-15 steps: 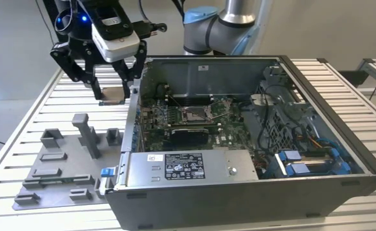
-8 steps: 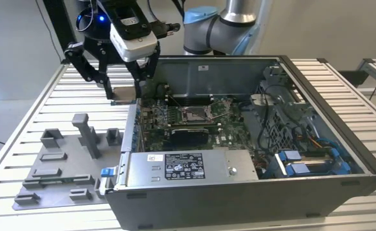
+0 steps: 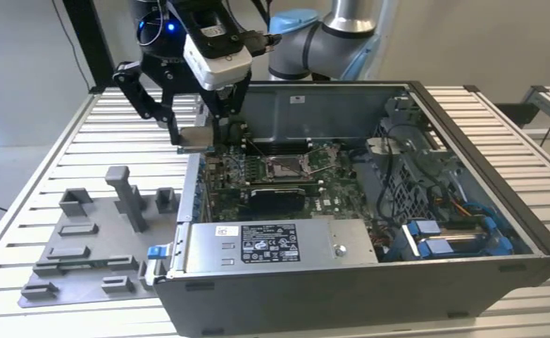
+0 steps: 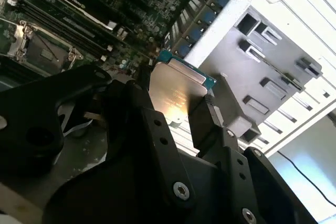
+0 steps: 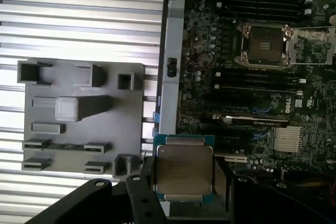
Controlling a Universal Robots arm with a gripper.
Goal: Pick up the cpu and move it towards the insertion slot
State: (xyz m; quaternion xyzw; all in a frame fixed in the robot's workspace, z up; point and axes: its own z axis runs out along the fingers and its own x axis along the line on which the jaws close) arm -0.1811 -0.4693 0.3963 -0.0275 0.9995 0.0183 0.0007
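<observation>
An open computer case (image 3: 350, 296) lay on a slatted metal table (image 3: 68, 155), with a green motherboard (image 3: 331, 190) on its floor. A silver power supply box (image 3: 275, 243) sat along its near wall, and blue plastic drive fittings (image 3: 444, 239) sat towards the exterior view's right. Just beside the case, at the exterior view's left, a grey fixture plate (image 5: 126, 124) rested on the slats, carrying several low blocks and one tall upright post (image 3: 129, 197).

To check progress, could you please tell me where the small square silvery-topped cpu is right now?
The cpu is held in the black gripper, above the open computer case's wall on the exterior view's left, short of the silver-framed insertion slot.
</observation>
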